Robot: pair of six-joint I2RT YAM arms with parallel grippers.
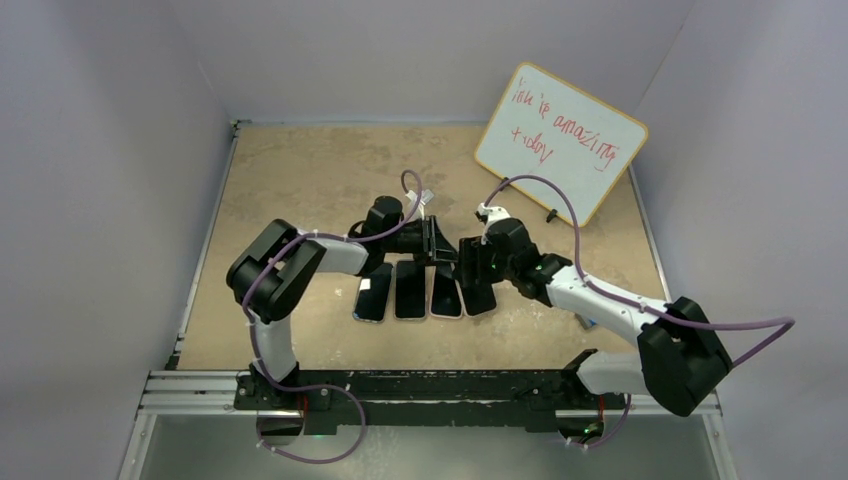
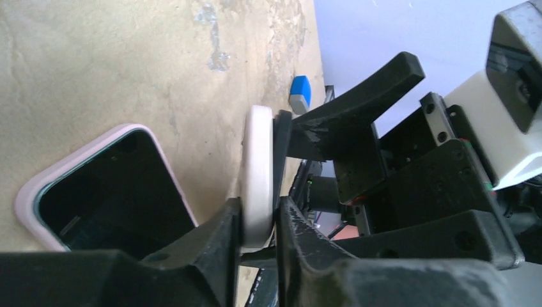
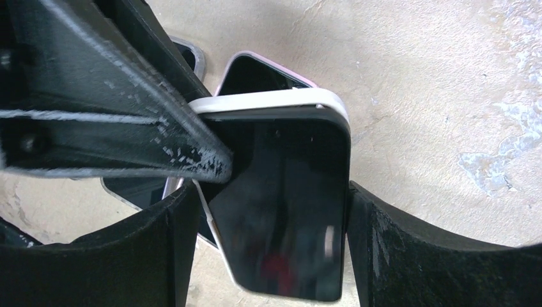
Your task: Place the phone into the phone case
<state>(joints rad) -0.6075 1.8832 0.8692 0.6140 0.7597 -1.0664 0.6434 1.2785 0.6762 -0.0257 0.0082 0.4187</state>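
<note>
The black phone is held upright between the two arms above the table's middle, with the white phone case wrapped round its far end. My right gripper is shut on the phone's long edges. My left gripper is shut across the thickness of the case, seen edge-on, with the phone's dark slab against it. In the top view the left gripper and right gripper meet nose to nose; phone and case are mostly hidden there.
Several other phones lie in a row on the tan table just below the grippers; one in a pink case lies near my left fingers. A whiteboard leans at the back right. A small blue object lies by the right arm.
</note>
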